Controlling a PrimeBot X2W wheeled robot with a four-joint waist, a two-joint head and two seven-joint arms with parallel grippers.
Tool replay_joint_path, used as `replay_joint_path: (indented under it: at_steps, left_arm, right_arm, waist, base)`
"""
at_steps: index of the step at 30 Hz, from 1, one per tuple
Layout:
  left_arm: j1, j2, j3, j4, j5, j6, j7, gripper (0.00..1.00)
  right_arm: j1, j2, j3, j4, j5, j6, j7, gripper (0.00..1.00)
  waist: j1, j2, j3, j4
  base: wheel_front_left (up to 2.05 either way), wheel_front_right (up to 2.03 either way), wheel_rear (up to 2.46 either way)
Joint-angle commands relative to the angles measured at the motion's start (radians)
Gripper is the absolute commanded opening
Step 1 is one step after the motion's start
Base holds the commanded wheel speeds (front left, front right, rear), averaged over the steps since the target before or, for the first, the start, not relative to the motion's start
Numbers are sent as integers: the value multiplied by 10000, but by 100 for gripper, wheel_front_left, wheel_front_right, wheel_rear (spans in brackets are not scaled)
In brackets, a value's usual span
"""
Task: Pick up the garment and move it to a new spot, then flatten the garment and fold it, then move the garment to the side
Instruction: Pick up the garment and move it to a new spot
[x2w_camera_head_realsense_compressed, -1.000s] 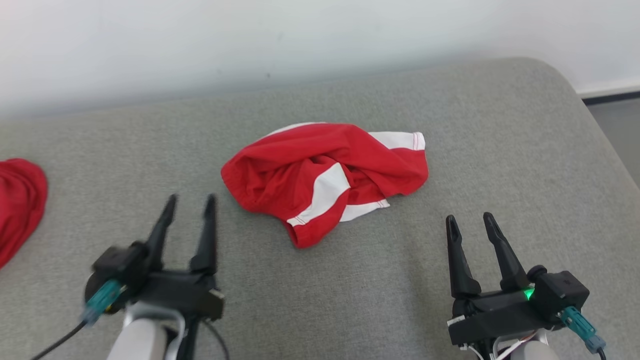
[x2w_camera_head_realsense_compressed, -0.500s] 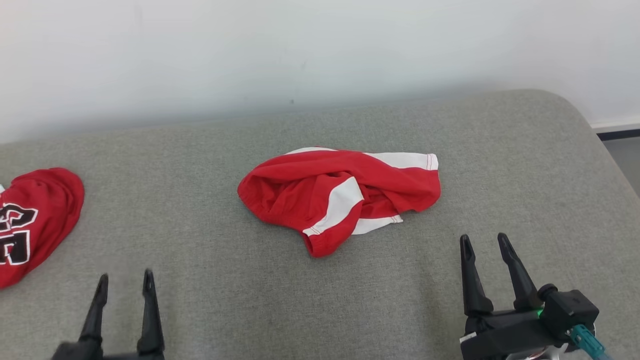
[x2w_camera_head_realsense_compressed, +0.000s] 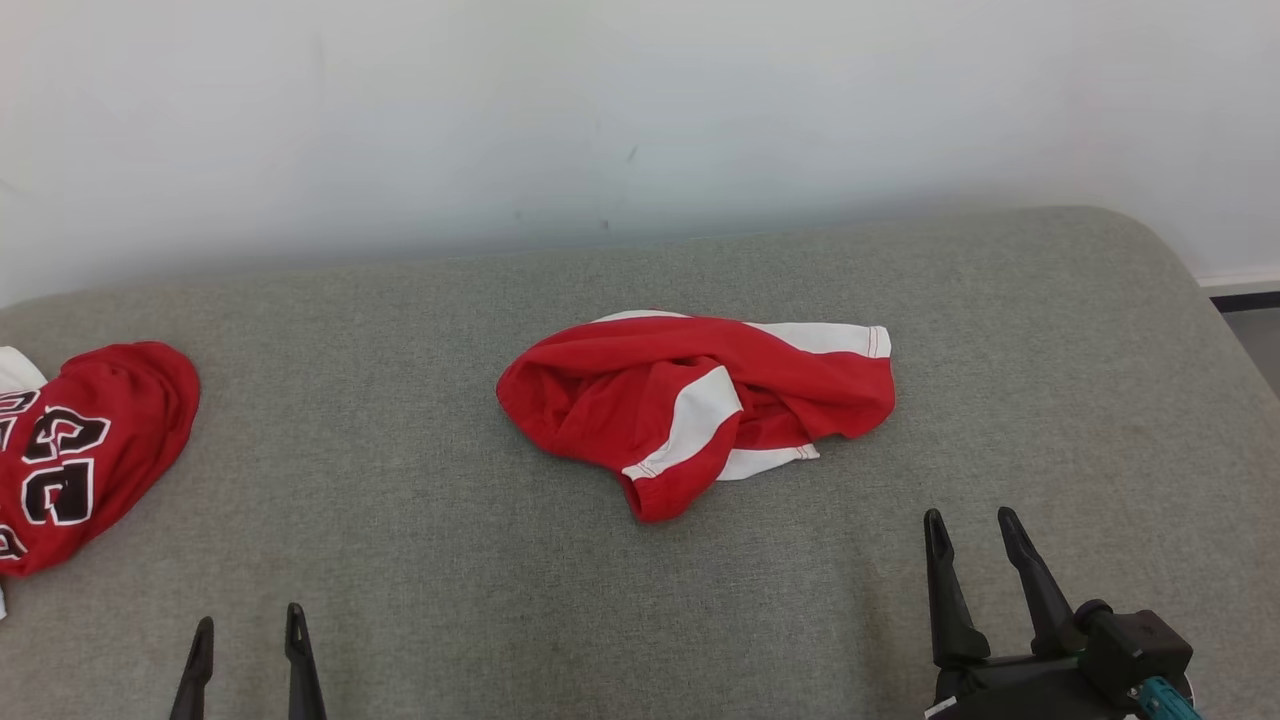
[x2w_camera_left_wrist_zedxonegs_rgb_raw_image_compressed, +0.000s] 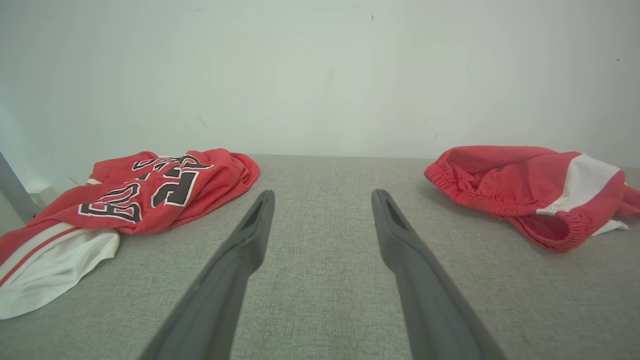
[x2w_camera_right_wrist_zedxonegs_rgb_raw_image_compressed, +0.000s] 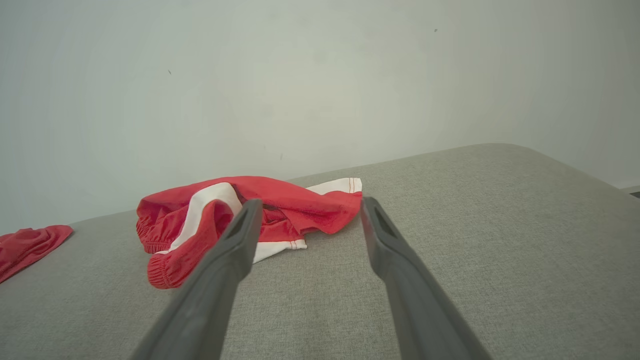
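Left pincer (x2w_camera_head_realsense_compressed: 249, 615) has drawn back and, like the right pincer (x2w_camera_head_realsense_compressed: 970, 515), gapes empty; the bunched garment (x2w_camera_head_realsense_compressed: 690, 400) ahead of both may lift by one layer only under a shallow pinch.

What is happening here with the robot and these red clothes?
Crumpled red and white shorts lie untouched in the middle of a grey padded surface. The robot's left gripper and right gripper are both open and empty, on the near side of the shorts. A red numbered jersey lies apart at the left. Nothing is picked up yet.
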Motion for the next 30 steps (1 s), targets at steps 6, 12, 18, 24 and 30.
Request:
replay_joint_path:
  at_steps: [6, 12, 18, 24, 30]
  left_arm:
    - [230, -28, -158, -102, -57, 202, -34, 100]
    - [198, -30, -253, -35, -70, 345, -34, 100]
    - [156, -30, -353, -36, 8, 404, -34, 100]
    - [139, -30, -332, -14, 64, 388, -34, 100]
    - [124, -30, -297, -7, 48, 406, -34, 100]
  right_arm:
    - [100, 1, 3, 80, -149, -20, -8, 100]
    - [84, 1, 1, 114, -197, -20, -8, 100]
    - [53, 1, 13, 133, -187, -20, -8, 100]
    - [37, 0, 58, 166, -174, -20, -8, 100]
    - [43, 1, 84, 148, -169, -20, -8, 100]
  waist:
    - [1, 0, -6, 24]
    - [1, 0, 30, 30]
    - [1, 0, 57, 53]
    - [1, 0, 60, 56]
    - [1, 0, 72, 51]
  base:
    - [0, 0, 0]
    - [0, 0, 0]
    - [0, 0, 0]
    - [0, 0, 0]
    - [0, 0, 0]
